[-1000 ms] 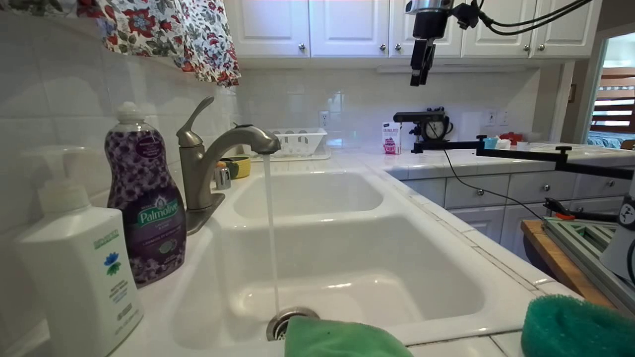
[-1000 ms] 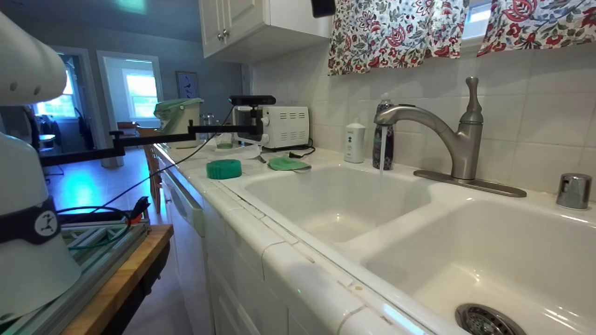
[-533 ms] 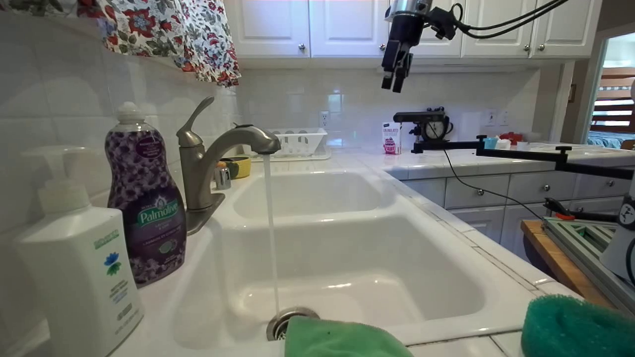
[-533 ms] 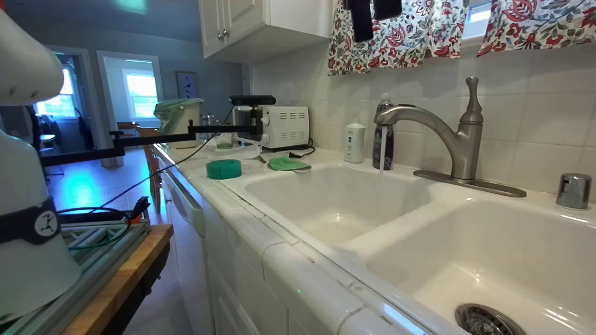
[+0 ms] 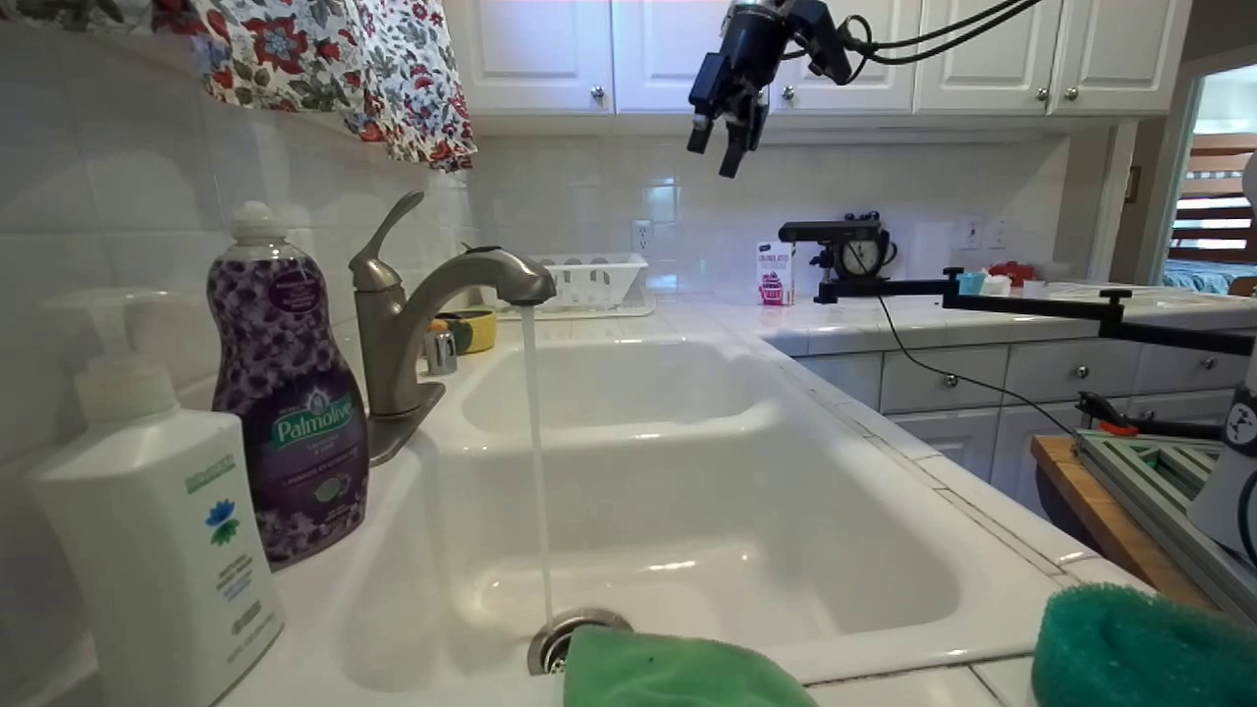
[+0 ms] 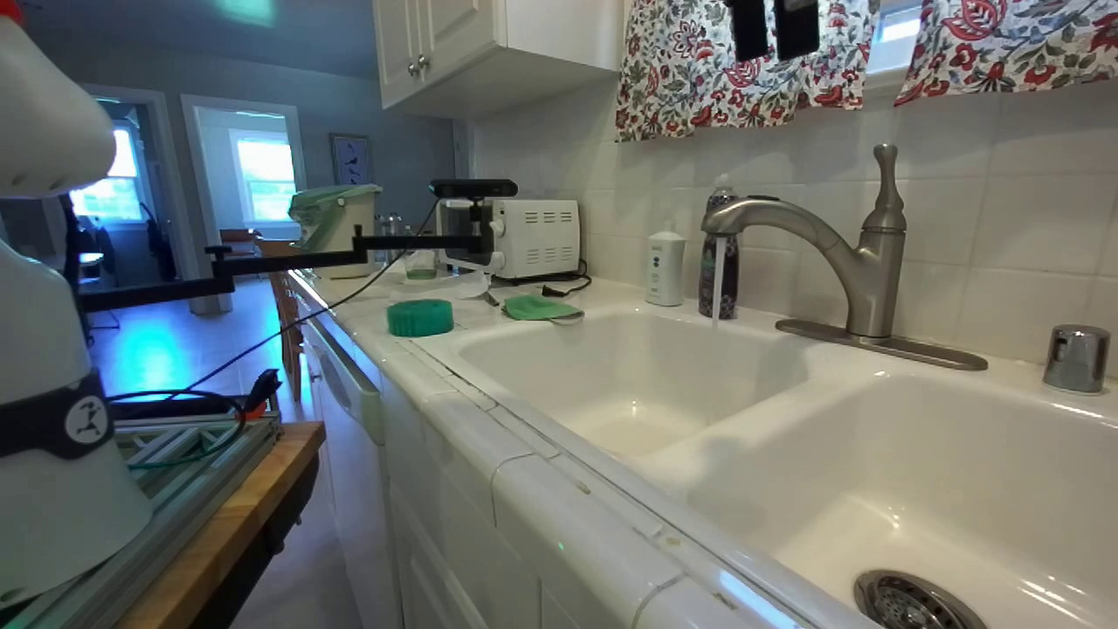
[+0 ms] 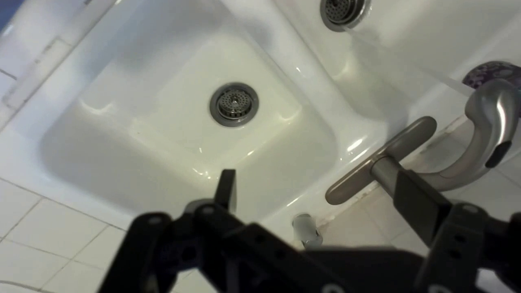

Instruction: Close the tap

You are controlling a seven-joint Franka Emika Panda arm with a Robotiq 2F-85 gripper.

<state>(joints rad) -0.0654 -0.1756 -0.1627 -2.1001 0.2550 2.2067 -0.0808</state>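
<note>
- Gripper (image 5: 717, 147) — black, two-fingered, tilted, hanging high over the sink (image 5: 628, 432), above the tap (image 5: 401, 339) and apart from it in both exterior views; fingers (image 7: 417, 201) spread wide.
- In the wrist view, one finger passes in front of the tap's body.
- Tap — brushed grey metal, arching spout (image 5: 481, 270); fixed on an oblong base plate (image 6: 948, 352) at the sink's wall-side edge, where the divider between the two basins meets it.
- Lever handle (image 6: 887, 188): single, atop the tap, pointing up.
- Water (image 5: 537, 452): thin stream, running from the spout into a basin, down to the drain (image 5: 579, 625).
- Soap bottle (image 5: 290, 422): purple, Palmolive label, upright, near the tap.
- Pump dispenser (image 5: 162, 550): white, upright, beside the soap bottle.
- Chrome cap (image 6: 1077, 358): short, upright, across the tap from the soap bottle.
- Cloth (image 6: 537, 307): green, lying by the sink's edge.
- Scrubber (image 6: 420, 318): green, round, on the counter (image 6: 559, 489) near the cloth.
- Dish rack (image 5: 589, 285): white, beyond the sink in an exterior view.
- Curtain (image 6: 672, 79): floral, hanging behind the gripper in an exterior view.
- Appliance (image 6: 537, 236): white, vented, on the counter.
</note>
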